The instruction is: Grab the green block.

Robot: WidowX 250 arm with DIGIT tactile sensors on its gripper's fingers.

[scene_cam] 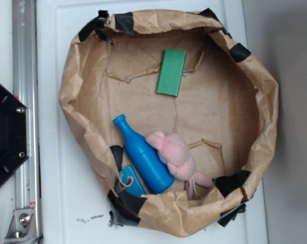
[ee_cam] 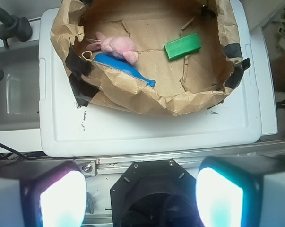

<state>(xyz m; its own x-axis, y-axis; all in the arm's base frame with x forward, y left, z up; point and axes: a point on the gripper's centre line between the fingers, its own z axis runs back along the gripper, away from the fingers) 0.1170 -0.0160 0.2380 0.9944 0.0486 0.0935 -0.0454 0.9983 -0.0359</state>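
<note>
The green block (scene_cam: 171,72) lies flat on the floor of a brown paper bowl (scene_cam: 74,86), near its upper rim in the exterior view. In the wrist view the green block (ee_cam: 182,46) rests at the far right inside the paper bowl (ee_cam: 133,94). My gripper (ee_cam: 141,196) is open and holds nothing. Its two glowing fingertips (ee_cam: 62,198) stand wide apart at the bottom of the wrist view, high above the robot base and far short of the block. The gripper itself does not show in the exterior view.
A blue bottle (scene_cam: 143,156), a pink plush toy (scene_cam: 174,155) and a small blue flat piece with string (scene_cam: 130,181) lie at the bowl's lower side. The bowl sits on a white lid (ee_cam: 147,127). The black robot base (scene_cam: 4,133) and a metal rail (scene_cam: 25,122) are at left.
</note>
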